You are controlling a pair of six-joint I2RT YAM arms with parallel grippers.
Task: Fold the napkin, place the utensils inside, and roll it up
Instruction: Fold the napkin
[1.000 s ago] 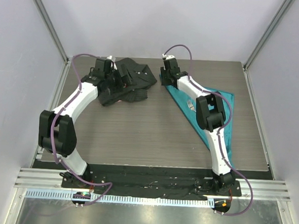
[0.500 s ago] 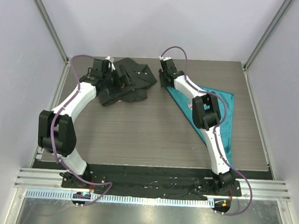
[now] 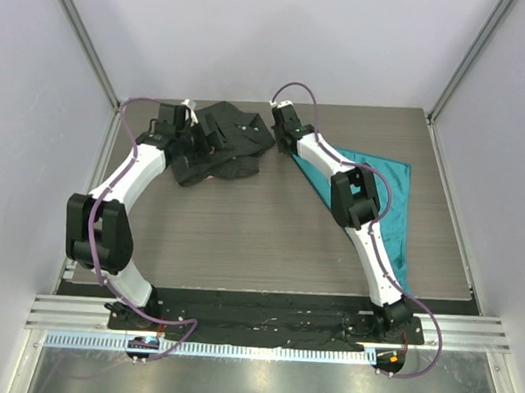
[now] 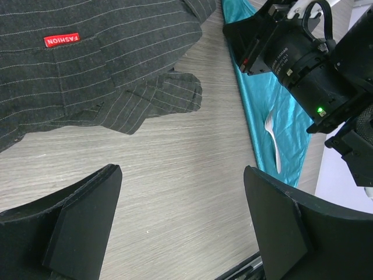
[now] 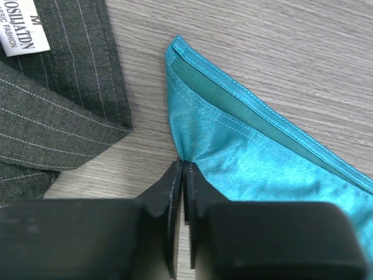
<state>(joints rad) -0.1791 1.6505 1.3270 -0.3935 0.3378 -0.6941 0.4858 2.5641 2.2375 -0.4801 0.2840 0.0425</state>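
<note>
Pinching edge of teal napkin (image 5: 262,169) with right end effector (image 5: 182,175) just beside pinstriped shirt (image 5: 52,111), holding left end effector (image 4: 180,216) spread over tabletop (image 4: 175,151), with fork (image 4: 273,140) lying lengthwise along the fold.

Top view: set high behind the arm bases, looking down and forward, far enough off to take in the whole table (image 3: 243,226). Left wrist: held well above the table, facing past the shirt (image 4: 87,58) toward the right arm (image 4: 303,58), napkin (image 4: 268,99) and fork (image 4: 274,146). Right wrist: held very near, aimed at a slant down at the napkin tip beside the shirt hem. Shared by all three: napkin and shirt edge.
</note>
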